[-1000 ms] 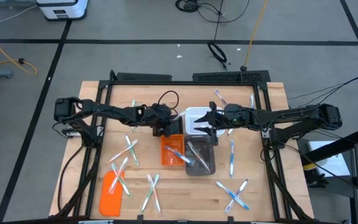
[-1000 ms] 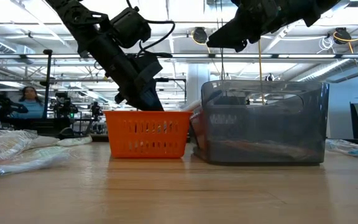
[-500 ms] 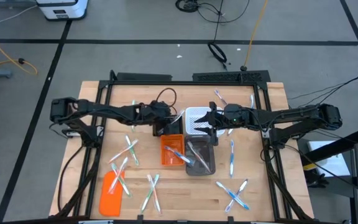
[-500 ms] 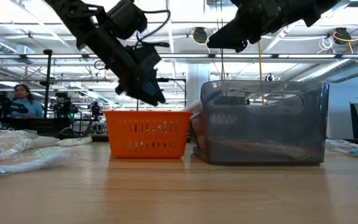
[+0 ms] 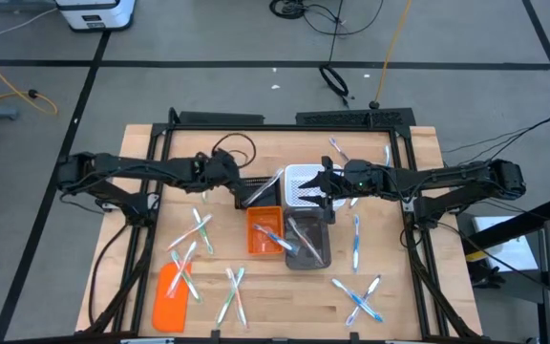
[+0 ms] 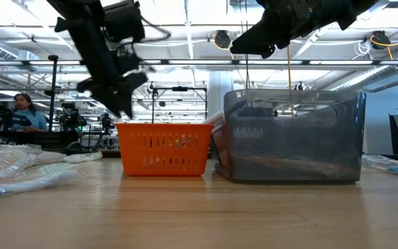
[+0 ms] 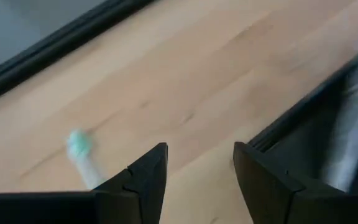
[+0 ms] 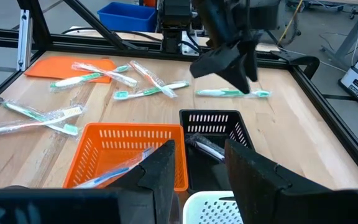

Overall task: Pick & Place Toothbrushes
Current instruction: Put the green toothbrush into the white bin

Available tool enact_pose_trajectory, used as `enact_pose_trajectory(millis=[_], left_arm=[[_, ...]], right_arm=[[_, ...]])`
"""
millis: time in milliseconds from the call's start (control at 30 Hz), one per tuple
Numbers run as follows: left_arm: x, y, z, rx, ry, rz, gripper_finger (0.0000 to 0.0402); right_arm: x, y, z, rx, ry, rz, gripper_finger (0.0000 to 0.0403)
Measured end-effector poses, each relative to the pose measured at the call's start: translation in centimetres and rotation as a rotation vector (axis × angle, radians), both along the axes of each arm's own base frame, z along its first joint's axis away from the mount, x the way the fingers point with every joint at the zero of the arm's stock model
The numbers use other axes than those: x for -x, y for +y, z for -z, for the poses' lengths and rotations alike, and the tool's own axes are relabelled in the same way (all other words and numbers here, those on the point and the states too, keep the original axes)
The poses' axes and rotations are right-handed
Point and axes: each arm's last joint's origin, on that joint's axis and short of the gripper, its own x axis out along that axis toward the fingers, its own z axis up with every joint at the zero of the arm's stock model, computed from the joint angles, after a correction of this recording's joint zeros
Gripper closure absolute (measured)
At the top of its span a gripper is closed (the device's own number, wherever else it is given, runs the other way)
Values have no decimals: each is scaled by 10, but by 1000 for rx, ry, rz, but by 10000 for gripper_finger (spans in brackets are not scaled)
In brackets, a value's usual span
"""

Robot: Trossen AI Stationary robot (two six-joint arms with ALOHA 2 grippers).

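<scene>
Right now I'm steering the left gripper (image 5: pixel 240 198), fingers spread and empty, just off the black bin (image 5: pixel 264 230) toward loose toothbrushes (image 5: pixel 198 229) scattered beside it. I'm aiming to straddle one handle squarely. The right gripper (image 5: pixel 321 187), parted around nothing, is hovering over the white bin (image 5: pixel 300 186) beside it.

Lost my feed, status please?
Left hand open, empty, beside black bin. Right hand over white bin, parked. Toothbrushes mostly on table. Path clear.
</scene>
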Motion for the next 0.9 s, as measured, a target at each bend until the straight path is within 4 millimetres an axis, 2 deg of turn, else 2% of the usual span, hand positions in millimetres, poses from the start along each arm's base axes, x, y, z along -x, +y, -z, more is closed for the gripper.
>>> enact_pose_trajectory(millis=[367,567,900], left_arm=[[30,8,9,120,129,-308,215],[33,11,13,214,108,-358,215],[46,14,29,235,143,-428,215]], right_arm=[[0,0,0,0,0,0,273],[0,0,0,0,1,0,273],[0,0,0,0,1,0,273]])
